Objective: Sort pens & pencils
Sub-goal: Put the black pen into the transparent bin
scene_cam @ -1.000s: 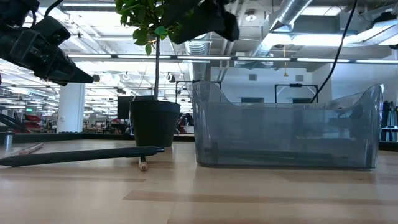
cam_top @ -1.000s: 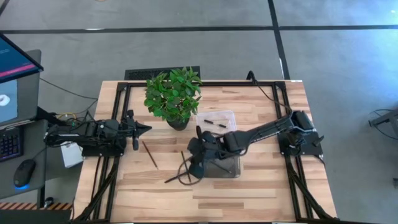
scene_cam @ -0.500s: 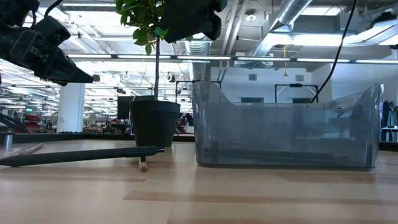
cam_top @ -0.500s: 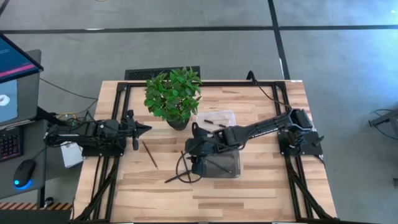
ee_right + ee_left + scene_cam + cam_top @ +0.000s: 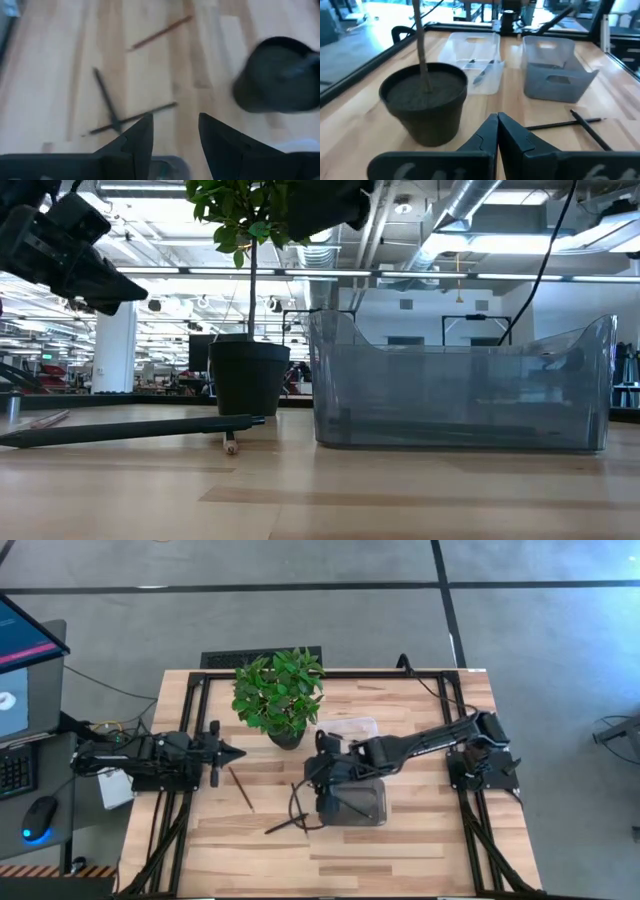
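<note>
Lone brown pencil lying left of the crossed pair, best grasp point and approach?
Take the brown pencil at mid-shaft, coming straight down from above, fingers set across its width. It lies flat on the bare table, diagonal, apart from the crossed pair, so both flanks look free. The right end effector, open, hovers nearest.

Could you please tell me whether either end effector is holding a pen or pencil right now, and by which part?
Nothing is held. The right end effector is open and empty above the crossed dark sticks; the left end effector is shut on nothing.
</note>
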Robot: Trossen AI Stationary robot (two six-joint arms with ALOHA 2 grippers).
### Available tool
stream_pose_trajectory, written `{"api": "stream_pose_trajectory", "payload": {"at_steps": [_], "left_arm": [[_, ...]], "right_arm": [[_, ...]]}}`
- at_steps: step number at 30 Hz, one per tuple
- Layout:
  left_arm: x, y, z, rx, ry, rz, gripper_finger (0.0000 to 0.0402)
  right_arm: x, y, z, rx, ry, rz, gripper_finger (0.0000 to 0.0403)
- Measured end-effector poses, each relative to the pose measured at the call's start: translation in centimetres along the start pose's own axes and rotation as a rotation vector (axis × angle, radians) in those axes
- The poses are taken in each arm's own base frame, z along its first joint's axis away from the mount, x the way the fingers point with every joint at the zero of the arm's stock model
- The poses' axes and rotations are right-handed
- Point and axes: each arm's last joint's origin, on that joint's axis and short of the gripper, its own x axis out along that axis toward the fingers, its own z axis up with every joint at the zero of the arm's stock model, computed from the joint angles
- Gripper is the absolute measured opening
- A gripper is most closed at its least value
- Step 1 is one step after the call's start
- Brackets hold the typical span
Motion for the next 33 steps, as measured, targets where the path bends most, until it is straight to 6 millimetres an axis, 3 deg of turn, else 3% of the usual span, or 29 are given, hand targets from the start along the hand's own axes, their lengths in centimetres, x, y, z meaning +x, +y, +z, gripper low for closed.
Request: {"api": "stream_pose_trajectory", "payload": {"at_steps": [7, 12, 17, 21, 26, 33], "left_arm": [[-0.1, -0.7, 0.9, 0.107, -0.094, -0.227, 0.0], [-0.2, -1.0, 1.4, 0.11, -0.134, -0.318, 0.0], [-0.1, -1.0, 1.4, 0.125, -0.128, -0.309, 0.0], [0.0, -1.1, 1.6, 0.125, -0.139, -0.338, 0.0], [-0.1, -1.2, 1.8, 0.127, -0.164, -0.35, 0.0], [-0.1, -1.0, 2.0, 0.138, -0.179, -0.306, 0.0]], "right_arm": [[-3.3, -0.8, -1.3, -0.007, 0.076, -0.183, 0.0178], [-6.8, -1.6, -3.0, 0.052, -0.01, -0.272, 0.0176], [-9.7, -2.7, -6.4, 0.132, -0.122, -0.322, 0.0176], [-11.7, -3.6, -10.4, 0.217, -0.201, -0.386, 0.0174], [-12.5, -4.2, -15.9, 0.381, -0.333, -0.436, 0.0171], [-11.2, -3.6, -19.7, 0.43, -0.475, -0.343, 0.017]]}}
